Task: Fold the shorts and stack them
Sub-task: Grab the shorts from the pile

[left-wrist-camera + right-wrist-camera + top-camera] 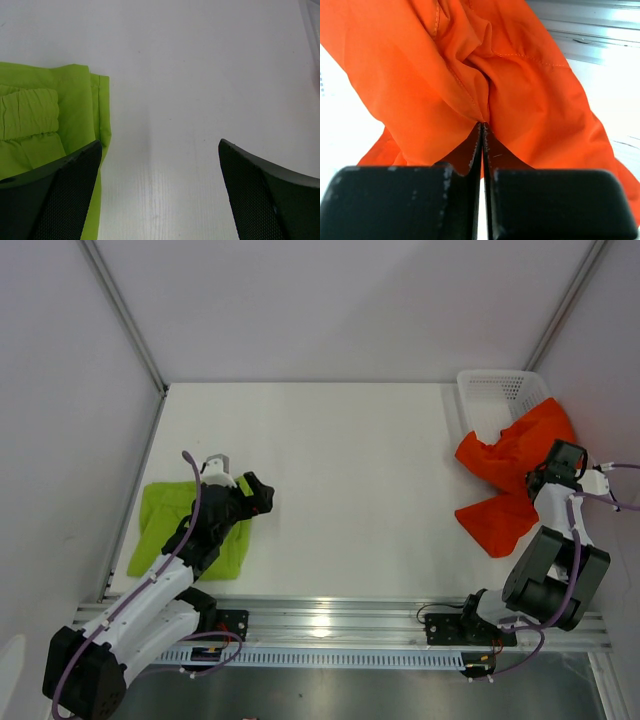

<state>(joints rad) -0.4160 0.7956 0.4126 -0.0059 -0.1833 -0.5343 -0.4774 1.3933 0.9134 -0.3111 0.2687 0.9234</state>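
Surface: white table between pale wall panels, with a metal rail along its near edge.
Left fingers: we see the left gripper spread wide, its dark pads holding nothing and bare tabletop between them.
Right fingers: the right gripper is pinched tight on a fold of the orange shorts (only a thin ridge of cloth shows where the pads meet).
Green shorts: the green shorts lie folded flat at the table's left side, elastic waistband showing; in our wrist view one left finger overlaps their right edge, though we cannot tell if it touches.
Orange shorts: crumpled at the far right, upper part draped over the near rim of the basket, lower part on the table beside the right arm.
Basket: white mesh, in the far right corner.
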